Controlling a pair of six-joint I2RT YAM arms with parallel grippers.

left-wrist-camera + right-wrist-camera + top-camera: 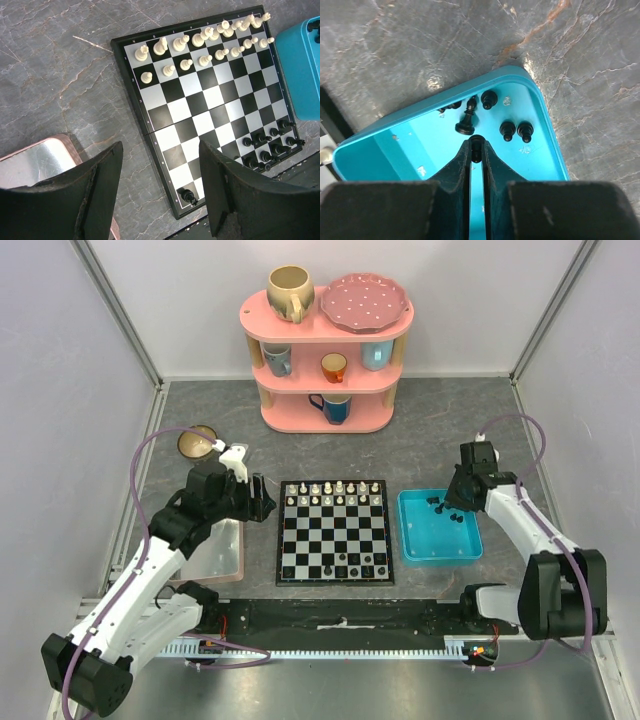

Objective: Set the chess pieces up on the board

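The chessboard (335,540) lies mid-table and shows in the left wrist view (165,92). Cream-white pieces (335,490) fill its two far rows (200,42). Several black pieces (360,562) stand near its front right corner (267,150), one alone at a front corner (188,196). My right gripper (452,502) is over the blue tray (470,545), shut on a black pawn (476,149). More black pieces (512,130) lie in the tray (385,150). My left gripper (262,498) is open and empty, left of the board (160,192).
A pink-rimmed grey tray (225,555) lies under the left arm. A pink shelf (325,415) with mugs and a plate stands at the back. A round brown object (196,443) lies at the far left. A black rail (340,625) runs along the near edge.
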